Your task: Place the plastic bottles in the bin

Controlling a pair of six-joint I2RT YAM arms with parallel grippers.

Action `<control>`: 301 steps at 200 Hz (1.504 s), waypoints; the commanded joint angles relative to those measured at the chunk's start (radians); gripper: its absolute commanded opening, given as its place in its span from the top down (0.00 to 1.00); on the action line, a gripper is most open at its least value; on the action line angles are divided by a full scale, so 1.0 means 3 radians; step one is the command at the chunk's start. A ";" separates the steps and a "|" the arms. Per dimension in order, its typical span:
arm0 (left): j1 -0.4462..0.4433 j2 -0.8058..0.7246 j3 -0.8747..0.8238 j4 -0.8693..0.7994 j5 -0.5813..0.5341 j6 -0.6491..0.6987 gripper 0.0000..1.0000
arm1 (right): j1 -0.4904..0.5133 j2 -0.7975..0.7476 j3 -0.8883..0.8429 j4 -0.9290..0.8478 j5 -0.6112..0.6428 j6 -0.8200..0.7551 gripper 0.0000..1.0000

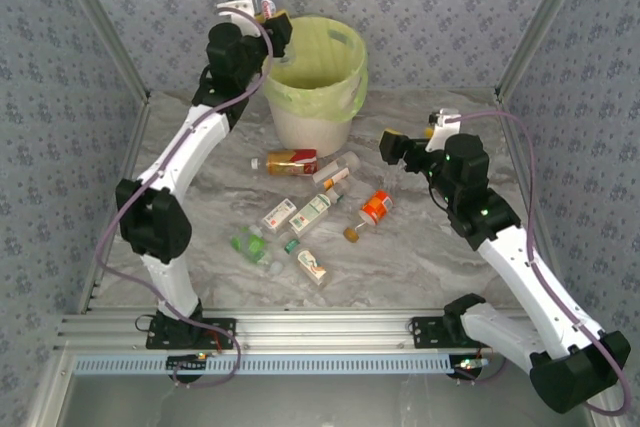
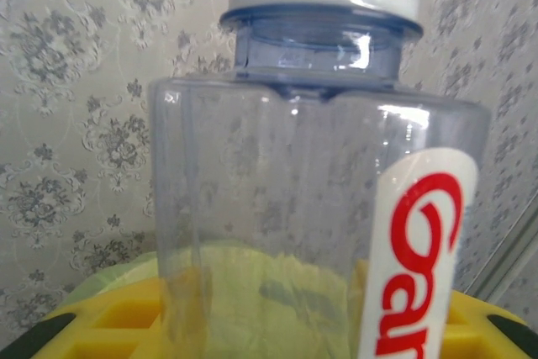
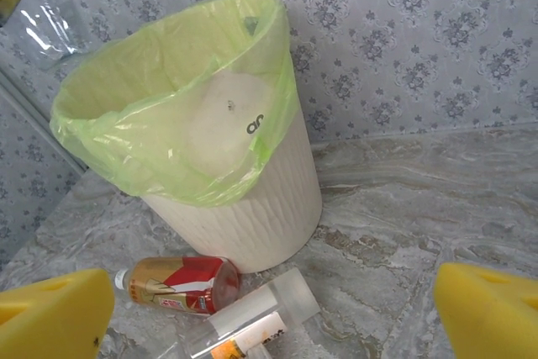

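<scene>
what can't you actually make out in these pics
- Inside of the bin: in the top external view, the folds of the green liner hide the bottom, so its contents cannot be told.
- Label on the clear bottle: in the left wrist view, the bottom edge cuts off the red word after "Gar".
- Bottles on the table: in the top external view, the label print is too small to read.

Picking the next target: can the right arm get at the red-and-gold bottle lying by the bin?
Probably yes. The right gripper is open and faces the red-and-gold bottle, which lies uncovered on its side before the bin. The clear bottle lies close beside it, nearer the gripper, and may get nudged.
</scene>
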 commanded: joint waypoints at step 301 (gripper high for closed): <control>-0.0083 0.0106 0.1417 -0.1906 0.1365 -0.0212 0.01 | -0.0088 0.0682 -0.0310 -0.0571 0.0348 0.1562 0.00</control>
